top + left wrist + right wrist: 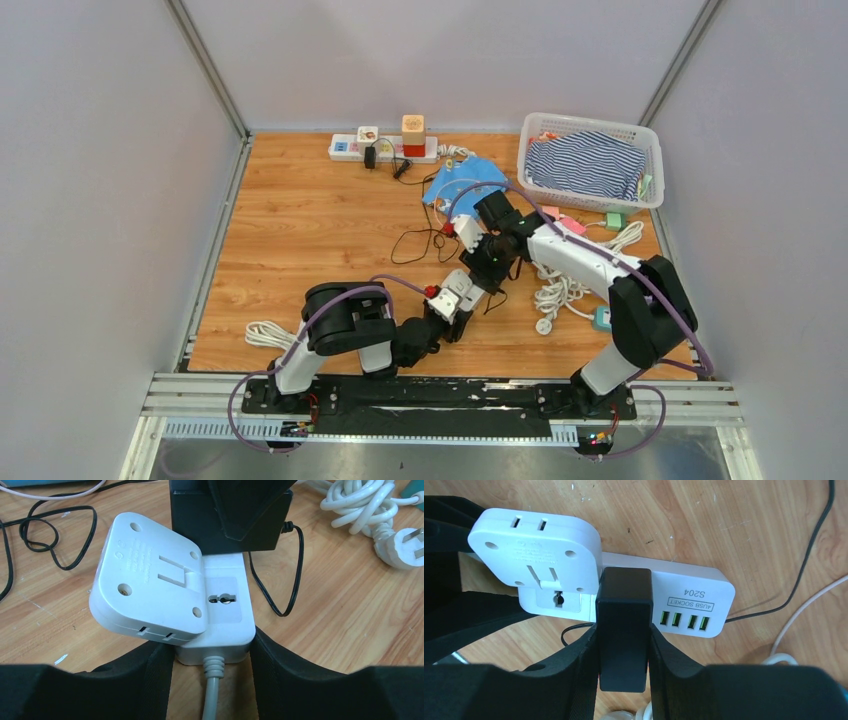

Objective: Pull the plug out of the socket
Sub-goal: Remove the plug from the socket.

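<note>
A white socket strip (227, 625) lies on the wooden table, also in the right wrist view (689, 592), with green USB ports. My left gripper (212, 655) is shut on its cable end, a finger on each side. A black plug (624, 610) sits on the strip's face, also in the left wrist view (200, 525). My right gripper (623, 655) is shut on this plug. A white square adapter (150, 580) sits on the strip beside the plug. From above, both grippers meet at the strip (462, 290) in mid-table.
A coiled white cable with a plug (565, 290) lies right of the strip. A thin black cable (420, 240) loops behind it. A second strip (385, 148), blue cloth (462, 180) and a white basket (590, 160) are at the back. Another white cable (268, 335) lies near left.
</note>
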Motion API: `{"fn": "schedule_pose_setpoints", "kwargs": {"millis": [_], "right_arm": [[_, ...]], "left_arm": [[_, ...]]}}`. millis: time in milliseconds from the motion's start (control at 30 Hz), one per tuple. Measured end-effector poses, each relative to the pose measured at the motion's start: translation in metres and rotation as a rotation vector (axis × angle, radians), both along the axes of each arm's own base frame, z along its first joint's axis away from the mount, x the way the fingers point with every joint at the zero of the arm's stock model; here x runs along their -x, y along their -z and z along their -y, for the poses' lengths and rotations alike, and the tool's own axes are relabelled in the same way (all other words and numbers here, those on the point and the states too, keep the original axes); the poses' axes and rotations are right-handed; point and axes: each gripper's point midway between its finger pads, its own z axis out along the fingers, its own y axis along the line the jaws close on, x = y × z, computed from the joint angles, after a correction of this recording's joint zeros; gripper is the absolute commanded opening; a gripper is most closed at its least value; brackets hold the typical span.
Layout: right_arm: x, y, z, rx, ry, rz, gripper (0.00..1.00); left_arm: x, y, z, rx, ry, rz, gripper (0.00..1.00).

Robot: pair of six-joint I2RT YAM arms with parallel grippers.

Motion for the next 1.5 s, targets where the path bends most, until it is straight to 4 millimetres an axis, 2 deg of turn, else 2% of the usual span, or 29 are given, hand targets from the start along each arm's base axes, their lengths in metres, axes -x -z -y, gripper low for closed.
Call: {"fn": "schedule_pose_setpoints", "kwargs": {"millis": [200,333,833,1233,1400,1500], "right_arm": [[-0.004,0.000,-0.009,0.130,-0.025,0.146,0.00],[-0.007,0.000,-0.011,0.150,-0.014,0.182,0.00],[0.006,-0.006,-0.005,-0.062,-0.042,-0.023,0.00],[-0.006,-0.004,0.007,0.029,0.064,0.033,0.00],[-0.004,-0.005,0.003,0.025,0.042,0.039,0.00],[0.005,-0.006,-0.005,-0.016,-0.030,0.012,0.00]], "left_arm": [[-0.002,0.003,-0.005,-0.012,-0.021,-0.001,0.00],[-0.005,0.003,-0.007,-0.015,-0.032,0.001,0.00],[0.002,0.001,-0.001,0.000,-0.001,-0.004,0.00],[-0.003,-0.002,0.000,0.008,-0.008,0.000,0.00],[-0.003,-0.001,0.000,0.008,-0.010,-0.001,0.00],[0.000,0.001,-0.001,0.002,-0.005,-0.004,0.00]]}}
